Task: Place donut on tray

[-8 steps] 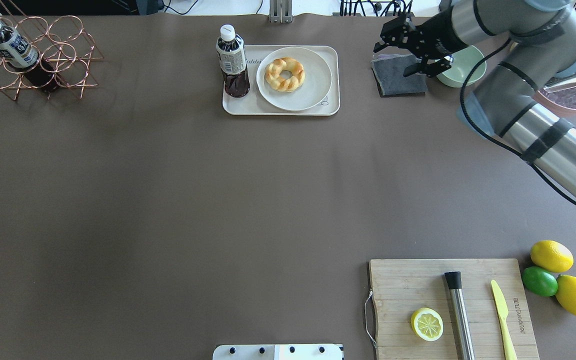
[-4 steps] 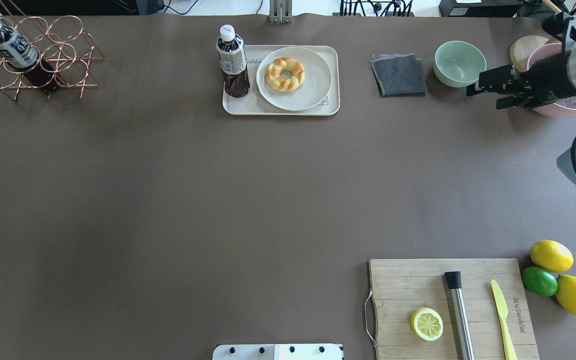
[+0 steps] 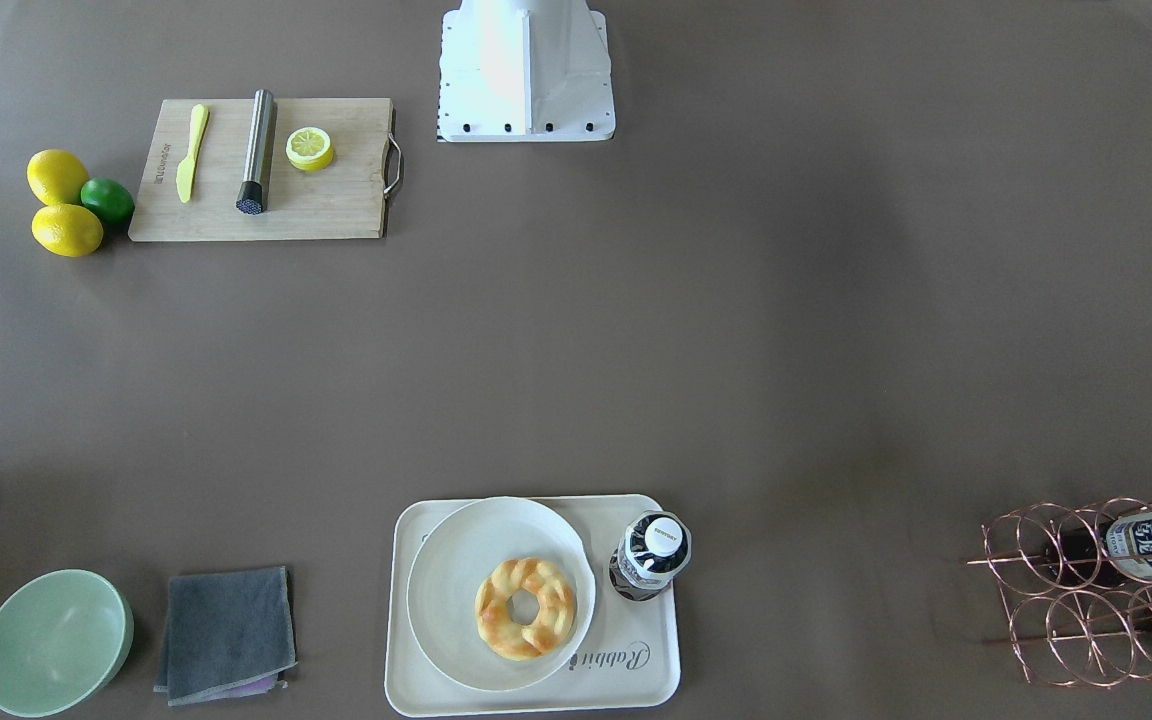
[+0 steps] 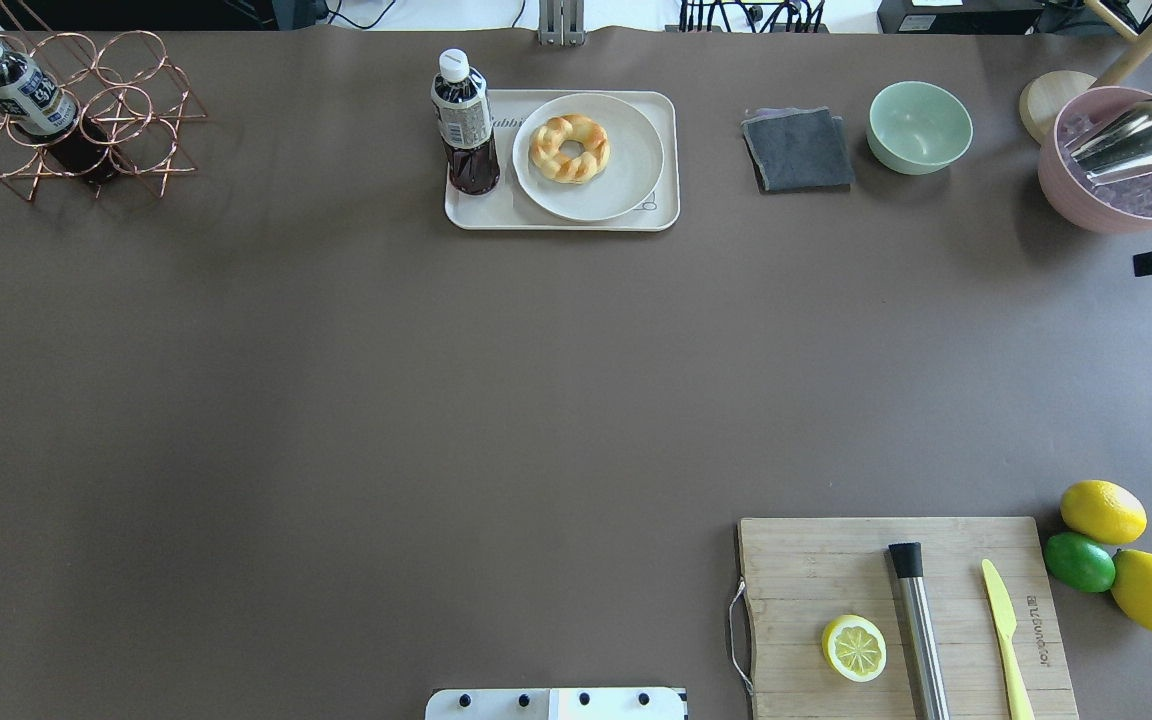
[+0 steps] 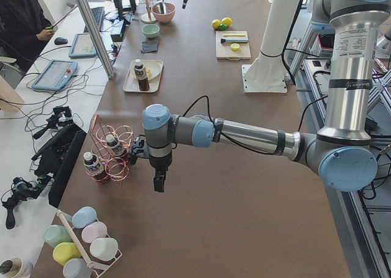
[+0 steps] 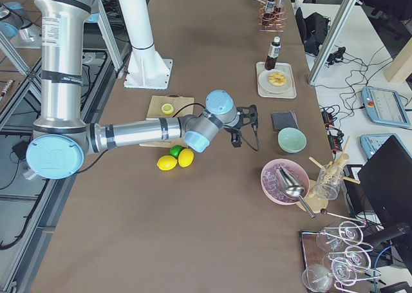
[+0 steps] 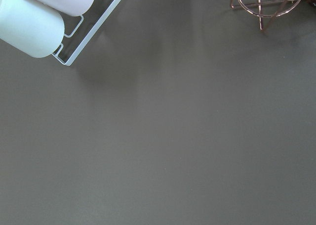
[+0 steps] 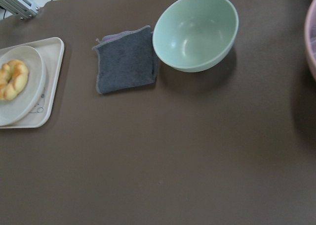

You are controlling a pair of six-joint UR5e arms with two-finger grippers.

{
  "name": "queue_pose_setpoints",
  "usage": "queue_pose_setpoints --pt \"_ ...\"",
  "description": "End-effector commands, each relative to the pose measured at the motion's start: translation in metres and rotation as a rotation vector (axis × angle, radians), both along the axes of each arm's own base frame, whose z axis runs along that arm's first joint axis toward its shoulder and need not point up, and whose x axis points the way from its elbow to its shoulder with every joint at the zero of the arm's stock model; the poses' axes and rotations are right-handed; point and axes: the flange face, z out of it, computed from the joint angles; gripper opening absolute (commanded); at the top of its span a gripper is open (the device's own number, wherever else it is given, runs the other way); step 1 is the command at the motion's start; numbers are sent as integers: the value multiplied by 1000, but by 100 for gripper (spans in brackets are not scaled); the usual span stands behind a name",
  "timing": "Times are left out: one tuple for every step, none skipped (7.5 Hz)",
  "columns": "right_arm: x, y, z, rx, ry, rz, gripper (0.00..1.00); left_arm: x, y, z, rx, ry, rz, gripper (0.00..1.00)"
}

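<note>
Brown tabletop (image 4: pixel 336 400): your golden twisted donut (image 4: pixel 569 148) sits plated on the cream rectangular tray (image 4: pixel 481 210) (done, seemingly); left gripper (image 5: pixel 159 185), right gripper (image 6: pixel 250 124): both empty.

One camera looks down on the desk (image 4: pixel 336 400) from behind me; another faces me from the far edge. Both share the tray (image 4: pixel 481 212), which my right wrist camera, seemingly nearer, also catches.

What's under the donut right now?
The donut lies on a round off-white plate, which sits on the cream tray beside a bottle. The tray surface beneath the plate is covered.
</note>
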Motion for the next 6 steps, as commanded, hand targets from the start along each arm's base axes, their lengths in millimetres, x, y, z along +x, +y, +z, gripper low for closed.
queue_pose_setpoints --pt "98 14 80 -79 274 -186 100 -2 6 7 -12 -3 -1 98" --pt "128 -6 75 -102 377 -229 100 -1 6 7 -12 -3 0 98" --pt "138 -15 72 -203 390 -250 100 -2 8 7 -13 -3 0 98" --pt "145 -34 53 -288 369 -253 100 -2 8 6 -9 -3 1 98" --pt "151 -37 45 -352 339 -252 100 -2 7 6 -9 -1 0 98" --pt "145 -27 56 -380 233 -256 100 -1 7 6 -12 0 2 98"
